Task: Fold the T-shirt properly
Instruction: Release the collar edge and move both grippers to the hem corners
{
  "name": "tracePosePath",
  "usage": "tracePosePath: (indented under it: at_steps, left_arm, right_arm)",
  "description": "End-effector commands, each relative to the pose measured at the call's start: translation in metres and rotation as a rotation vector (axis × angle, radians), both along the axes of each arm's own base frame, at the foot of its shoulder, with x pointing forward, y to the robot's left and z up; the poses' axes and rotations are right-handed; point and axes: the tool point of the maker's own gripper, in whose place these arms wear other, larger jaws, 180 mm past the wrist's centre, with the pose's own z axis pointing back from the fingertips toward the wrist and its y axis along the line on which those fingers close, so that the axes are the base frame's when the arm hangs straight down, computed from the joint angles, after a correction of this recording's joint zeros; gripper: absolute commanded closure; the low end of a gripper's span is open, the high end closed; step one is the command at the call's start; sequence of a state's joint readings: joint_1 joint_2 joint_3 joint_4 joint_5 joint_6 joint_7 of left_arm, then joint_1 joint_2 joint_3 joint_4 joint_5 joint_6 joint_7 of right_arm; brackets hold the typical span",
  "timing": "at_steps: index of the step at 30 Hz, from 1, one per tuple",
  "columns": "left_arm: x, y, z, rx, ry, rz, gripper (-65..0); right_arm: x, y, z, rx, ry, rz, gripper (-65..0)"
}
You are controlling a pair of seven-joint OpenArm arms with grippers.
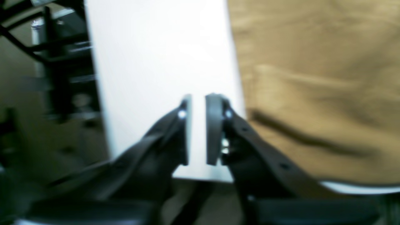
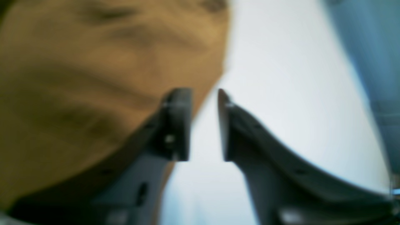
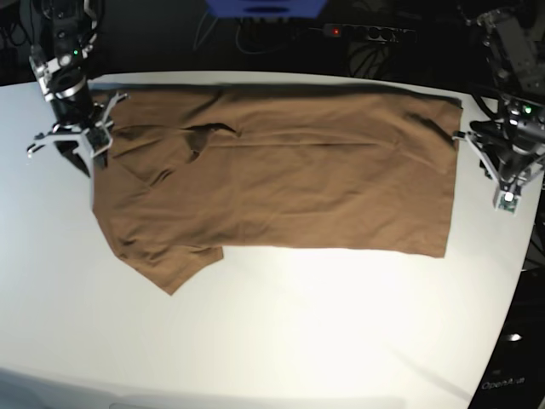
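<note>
T-shirt (image 3: 272, 175), tan-brown and creased, lies spread wide across the far half of the white table (image 3: 281, 341), one sleeve pointing near-left. Left gripper (image 1: 197, 129) hangs just off its right edge, jaws parted, empty. Right gripper (image 2: 204, 125) sits at its far-left edge, jaws apart, gripping nothing.

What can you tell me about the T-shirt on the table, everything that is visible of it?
The T-shirt is plain tan-brown, soft-looking cloth with no print. It lies flat on the white table, spread lengthwise across its far part as a wide band, apparently folded once. One short sleeve points toward the near edge at the base view's left. Light creases run along it. Both grippers stand at its two ends with jaws parted and hold nothing.
</note>
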State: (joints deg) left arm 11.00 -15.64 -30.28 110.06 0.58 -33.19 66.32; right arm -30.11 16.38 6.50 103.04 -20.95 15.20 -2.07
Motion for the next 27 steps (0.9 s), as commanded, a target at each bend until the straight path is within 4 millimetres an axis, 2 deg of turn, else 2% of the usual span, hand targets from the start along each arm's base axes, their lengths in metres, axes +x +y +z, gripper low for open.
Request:
tracePosePath:
  at_steps: [1,4,6,8,10,13,16,20,22,24,25,27]
  left_arm:
    - [0.016,0.008,0.021,0.035,-0.050,-0.019,-16.0]
    - [0.038,0.012,0.041,0.075,-0.067,-0.058,-31.1]
    - [0.056,0.013,0.054,0.075,-0.105,-0.062,-36.4]
    - [0.072,0.014,0.058,0.070,-0.108,-0.064,-36.8]
    - [0.088,0.018,0.054,0.065,-0.065,-0.068,-36.8]
    - [0.107,0.020,0.035,0.018,0.004,-0.075,-36.8]
    - [0.120,0.013,0.024,-0.013,0.034,-0.092,-36.8]
    - [0.147,-0.003,0.003,-0.095,0.045,-0.133,-36.8]
    - [0.162,-0.012,-0.009,-0.140,0.066,-0.152,-36.8]
    - [0.165,-0.012,-0.027,-0.198,0.106,-0.133,-36.8]
    - [0.167,-0.014,-0.035,-0.230,0.110,-0.125,-36.8]
    - [0.174,-0.016,-0.038,-0.263,0.091,-0.122,-36.8]
  right_arm:
    - [0.015,0.000,0.017,-0.006,-0.052,0.016,-24.8]
    - [0.041,-0.003,0.026,-0.001,-0.025,0.038,-39.0]
    - [0.067,0.000,0.035,0.019,0.000,0.031,-42.5]
    - [0.087,-0.006,0.042,0.013,0.050,0.011,-43.2]
    - [0.111,-0.030,0.057,0.001,0.055,-0.121,-43.2]
    - [0.129,-0.062,0.063,-0.015,0.130,-0.288,-42.9]
    - [0.129,-0.073,0.058,-0.023,0.197,-0.354,-42.9]
    - [0.136,-0.070,0.042,0.000,0.250,-0.351,-42.9]
    - [0.138,-0.068,0.025,0.007,0.315,-0.351,-42.9]
    - [0.135,-0.071,0.007,0.021,0.372,-0.360,-42.8]
    - [0.134,-0.074,0.005,0.019,0.382,-0.362,-42.8]
    - [0.131,-0.077,0.005,0.011,0.386,-0.366,-42.8]
